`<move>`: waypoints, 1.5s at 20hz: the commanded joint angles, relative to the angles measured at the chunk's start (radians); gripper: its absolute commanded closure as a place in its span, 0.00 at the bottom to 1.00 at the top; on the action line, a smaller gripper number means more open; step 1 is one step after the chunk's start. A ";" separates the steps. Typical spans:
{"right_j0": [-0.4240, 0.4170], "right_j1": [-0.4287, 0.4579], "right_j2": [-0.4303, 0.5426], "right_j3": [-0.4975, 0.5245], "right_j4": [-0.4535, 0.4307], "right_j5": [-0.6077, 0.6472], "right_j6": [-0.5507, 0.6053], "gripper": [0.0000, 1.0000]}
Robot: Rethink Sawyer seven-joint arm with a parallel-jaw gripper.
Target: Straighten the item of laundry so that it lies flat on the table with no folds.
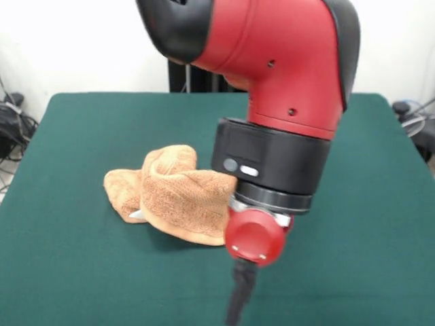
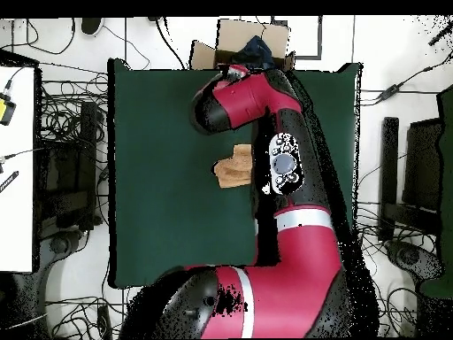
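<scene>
Gripper (image 1: pixel 239 302) near desk (image 1: pixel 81 272) front edge, state can't tell; crumpled towel (image 1: pixel 173 193) lies just beside it, mid-desk.

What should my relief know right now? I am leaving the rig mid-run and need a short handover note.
Gripper: visible beneath the red and black arm's wrist; whether the jaws are open or shut cannot be told.
Light orange-tan terry-cloth towel: lies bunched and folded over itself near the middle of the dark green felt-topped table, right beside the wrist.
Done: nothing visible; the towel is not flat.
Left: spread the towel out until no folds remain.
</scene>
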 commanded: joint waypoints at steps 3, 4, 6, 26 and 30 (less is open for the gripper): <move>-0.033 -0.023 -0.008 0.125 0.065 0.352 -0.175 0.00; -0.027 -0.027 -0.012 0.125 0.066 0.400 -0.189 0.00; -0.013 -0.035 -0.023 0.123 0.065 0.506 -0.209 0.00; -0.093 -0.112 0.118 0.292 0.144 0.583 -0.286 0.00; -0.112 -0.112 0.161 0.314 0.164 0.587 -0.340 0.00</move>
